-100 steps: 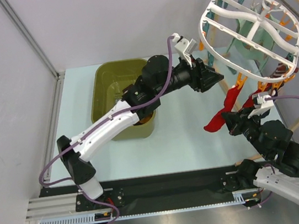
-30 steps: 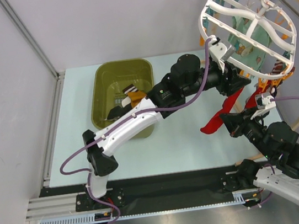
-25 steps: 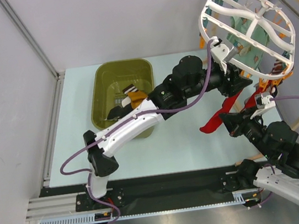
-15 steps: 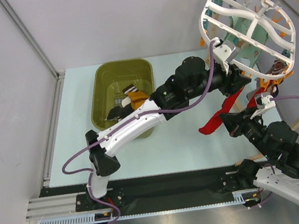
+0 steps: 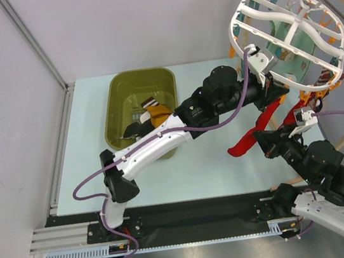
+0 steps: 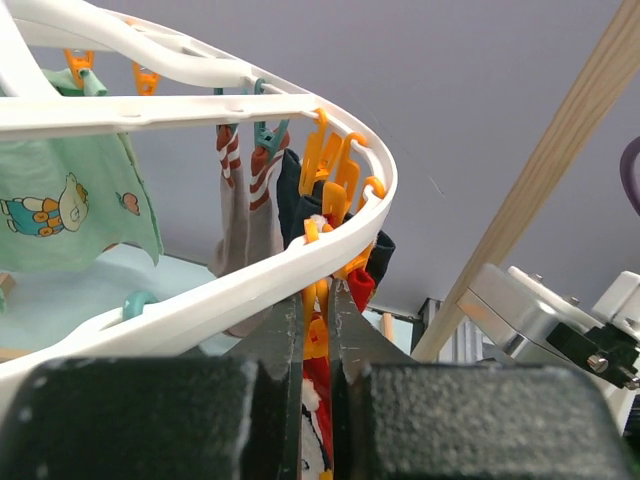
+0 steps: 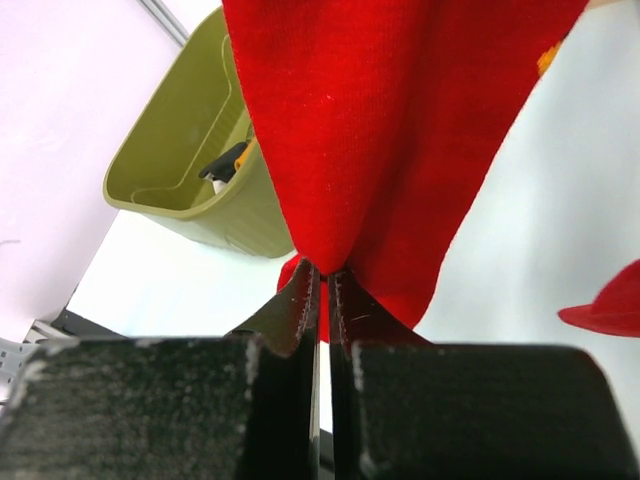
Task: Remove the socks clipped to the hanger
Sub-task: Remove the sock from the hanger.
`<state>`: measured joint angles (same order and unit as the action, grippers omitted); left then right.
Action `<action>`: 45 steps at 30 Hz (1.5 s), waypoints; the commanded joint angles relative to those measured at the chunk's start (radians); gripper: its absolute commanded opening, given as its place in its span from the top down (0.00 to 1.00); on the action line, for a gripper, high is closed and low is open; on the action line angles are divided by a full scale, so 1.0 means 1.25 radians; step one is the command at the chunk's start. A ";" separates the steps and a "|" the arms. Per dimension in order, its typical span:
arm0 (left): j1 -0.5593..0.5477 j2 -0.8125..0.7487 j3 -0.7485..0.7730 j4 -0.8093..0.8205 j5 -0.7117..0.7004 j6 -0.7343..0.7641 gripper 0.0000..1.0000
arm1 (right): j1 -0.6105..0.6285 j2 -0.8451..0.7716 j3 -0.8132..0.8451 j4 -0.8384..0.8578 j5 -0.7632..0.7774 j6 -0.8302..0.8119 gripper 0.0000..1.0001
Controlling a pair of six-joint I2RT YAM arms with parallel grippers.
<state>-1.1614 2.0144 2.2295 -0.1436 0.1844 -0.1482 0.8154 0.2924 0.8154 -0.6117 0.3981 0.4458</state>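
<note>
**Two tools work a red sock off the hanger**
The right tool is clamped partway along the sock. The sock slants up-right to its orange peg on the near rim, where the left tool is pinched shut. A green tub sits left on the bench.

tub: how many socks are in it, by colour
striped sock: 1
mustard sock: 1
black sock: 1
total: 3
</note>
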 commanded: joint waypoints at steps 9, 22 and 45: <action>-0.004 -0.032 0.041 0.029 0.022 -0.002 1.00 | 0.003 -0.028 0.003 -0.035 0.036 0.024 1.00; -0.001 -0.054 0.047 -0.026 0.007 0.003 1.00 | 0.003 0.041 -0.062 -0.007 -0.030 0.085 1.00; 0.020 -0.076 0.089 -0.068 0.095 -0.032 1.00 | 0.012 0.588 -0.089 0.552 -0.154 0.096 1.00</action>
<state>-1.1423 1.9820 2.2890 -0.2325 0.2699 -0.1677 0.8303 0.9787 0.6151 -0.0761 0.1936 0.6041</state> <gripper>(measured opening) 0.073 0.019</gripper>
